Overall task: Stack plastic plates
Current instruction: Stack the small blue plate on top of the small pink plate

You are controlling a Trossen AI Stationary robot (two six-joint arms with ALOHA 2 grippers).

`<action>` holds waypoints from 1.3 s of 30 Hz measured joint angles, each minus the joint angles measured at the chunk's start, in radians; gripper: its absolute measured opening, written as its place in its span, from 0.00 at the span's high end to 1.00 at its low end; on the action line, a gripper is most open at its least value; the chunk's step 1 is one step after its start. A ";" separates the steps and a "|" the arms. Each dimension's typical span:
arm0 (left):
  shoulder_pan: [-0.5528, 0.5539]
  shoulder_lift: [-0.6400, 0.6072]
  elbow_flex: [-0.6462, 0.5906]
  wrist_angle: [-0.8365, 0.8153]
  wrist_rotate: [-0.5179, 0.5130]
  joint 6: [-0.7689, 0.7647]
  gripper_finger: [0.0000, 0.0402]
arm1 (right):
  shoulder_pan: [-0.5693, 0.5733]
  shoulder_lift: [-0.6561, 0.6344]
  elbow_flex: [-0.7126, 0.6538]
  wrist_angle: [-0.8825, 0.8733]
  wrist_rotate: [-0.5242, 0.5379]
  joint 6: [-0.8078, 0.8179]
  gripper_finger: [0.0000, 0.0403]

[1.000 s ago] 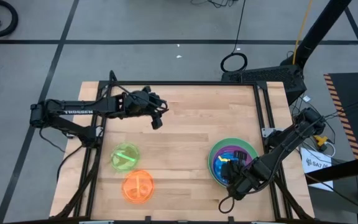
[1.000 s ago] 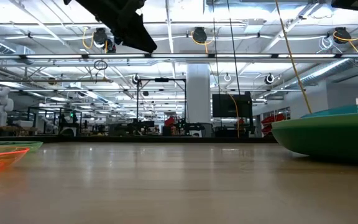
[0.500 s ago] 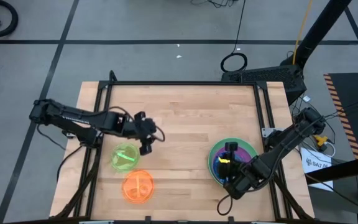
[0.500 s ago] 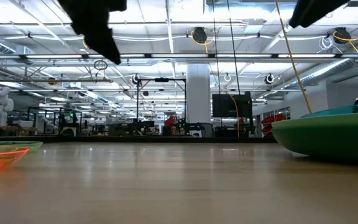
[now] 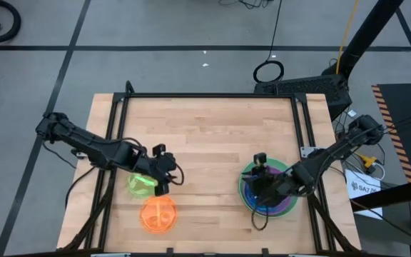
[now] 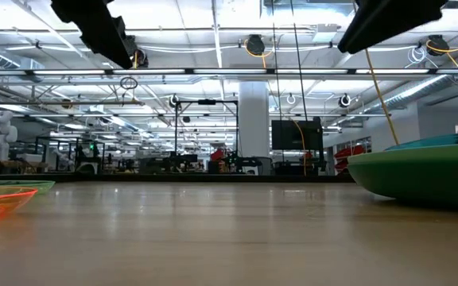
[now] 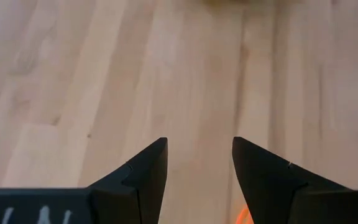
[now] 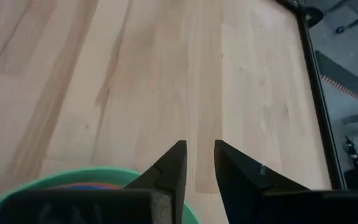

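Dark, wedge-shaped fingers of the left gripper [image 7: 197, 177] stand apart over pale grained wood, just beside the translucent lime plate [image 5: 141, 182] and orange plate [image 5: 158, 213]. The right gripper [image 8: 199, 163], fingers narrowly parted and empty, hovers above the stacked round plates [image 5: 280, 205] with their smooth green rim.

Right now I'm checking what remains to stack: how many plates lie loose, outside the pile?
2: the translucent lime plastic plate under the left gripper, and the translucent orange plastic plate just nearer the table's front edge. Others sit in the right-hand pile.
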State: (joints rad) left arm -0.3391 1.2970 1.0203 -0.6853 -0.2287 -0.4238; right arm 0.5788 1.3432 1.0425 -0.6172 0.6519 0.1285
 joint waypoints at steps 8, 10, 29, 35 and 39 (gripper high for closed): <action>-0.064 0.052 0.000 -0.006 -0.002 -0.008 0.54 | -0.045 -0.252 -0.307 0.395 -0.123 -0.020 0.82; -0.077 0.062 0.000 0.000 -0.009 -0.007 0.54 | -0.056 -0.302 -0.356 0.420 -0.212 0.079 0.82; -0.115 0.091 0.000 0.001 -0.114 -0.017 0.54 | -0.041 -0.245 -0.390 0.038 -0.489 0.586 0.99; -0.115 0.091 0.000 0.001 -0.140 -0.018 0.54 | -0.041 -0.189 -0.390 -0.015 -0.460 0.587 1.00; -0.115 0.091 0.000 0.001 -0.140 -0.020 0.54 | -0.041 -0.170 -0.390 -0.075 -0.418 0.607 1.00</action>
State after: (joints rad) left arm -0.4541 1.3884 1.0203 -0.6842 -0.3691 -0.4435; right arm 0.5381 1.1729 0.6529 -0.6925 0.2343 0.7359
